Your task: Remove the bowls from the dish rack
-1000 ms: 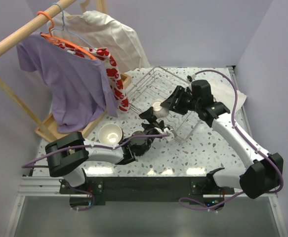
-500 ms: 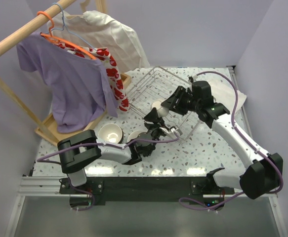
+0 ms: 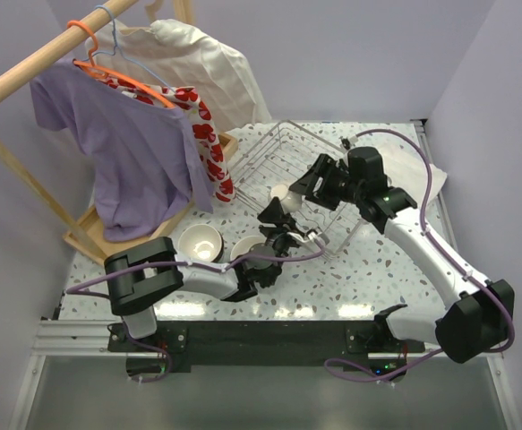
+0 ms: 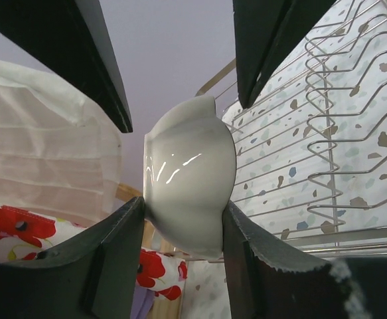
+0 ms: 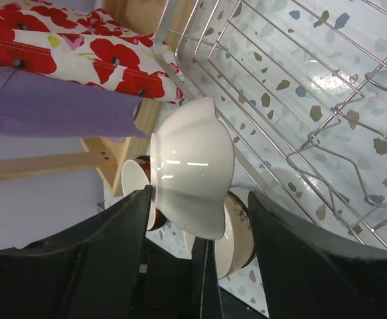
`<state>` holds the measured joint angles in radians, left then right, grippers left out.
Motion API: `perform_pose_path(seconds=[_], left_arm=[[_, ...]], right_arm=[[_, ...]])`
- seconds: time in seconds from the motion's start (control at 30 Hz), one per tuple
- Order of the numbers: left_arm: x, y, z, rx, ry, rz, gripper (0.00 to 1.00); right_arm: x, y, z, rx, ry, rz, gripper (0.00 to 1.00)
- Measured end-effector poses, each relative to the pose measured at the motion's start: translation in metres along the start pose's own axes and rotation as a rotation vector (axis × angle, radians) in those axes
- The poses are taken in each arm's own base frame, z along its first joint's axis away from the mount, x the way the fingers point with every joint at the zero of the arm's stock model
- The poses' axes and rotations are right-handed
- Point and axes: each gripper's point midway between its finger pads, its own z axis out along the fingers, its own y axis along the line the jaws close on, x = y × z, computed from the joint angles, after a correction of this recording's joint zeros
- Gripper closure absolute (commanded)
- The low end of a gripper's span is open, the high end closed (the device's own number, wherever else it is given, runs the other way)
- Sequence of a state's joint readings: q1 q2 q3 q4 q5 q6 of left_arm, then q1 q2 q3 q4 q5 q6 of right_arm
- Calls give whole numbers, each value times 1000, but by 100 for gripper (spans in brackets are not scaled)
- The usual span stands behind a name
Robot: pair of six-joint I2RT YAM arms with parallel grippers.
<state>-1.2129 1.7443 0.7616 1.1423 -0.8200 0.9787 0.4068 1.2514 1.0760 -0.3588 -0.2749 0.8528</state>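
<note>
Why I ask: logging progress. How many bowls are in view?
3: the white bowl in the left gripper by the dish rack; a dark red bowl and a pale bowl on the table. Others may hide under the arms.

Left arm [image 3: 198, 276] and right arm [image 3: 431, 251] are each showing white moulded link shells between bulky black joint housings. A lilac cable [image 3: 386, 131] is trailing along each arm, and flat black wedge fingers [image 4: 80, 46] are tipping the wrists. A black base bar [image 3: 243, 336] is carrying both, edged with silver rail.
</note>
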Motion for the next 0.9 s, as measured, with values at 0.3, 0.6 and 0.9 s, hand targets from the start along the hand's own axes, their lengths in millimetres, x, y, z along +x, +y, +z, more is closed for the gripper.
perform_pose_path(seconds=[0.3, 0.6, 0.9], left_arm=[[-2, 16, -4, -11, 20, -129, 100], [16, 23, 1, 63, 102, -319, 100], [25, 35, 9, 211, 142, -588, 100]], right_arm=[[-5, -2, -3, 21, -29, -18, 19], [-29, -2, -21, 83, -122, -89, 14], [-68, 11, -50, 114, -264, -173, 14]])
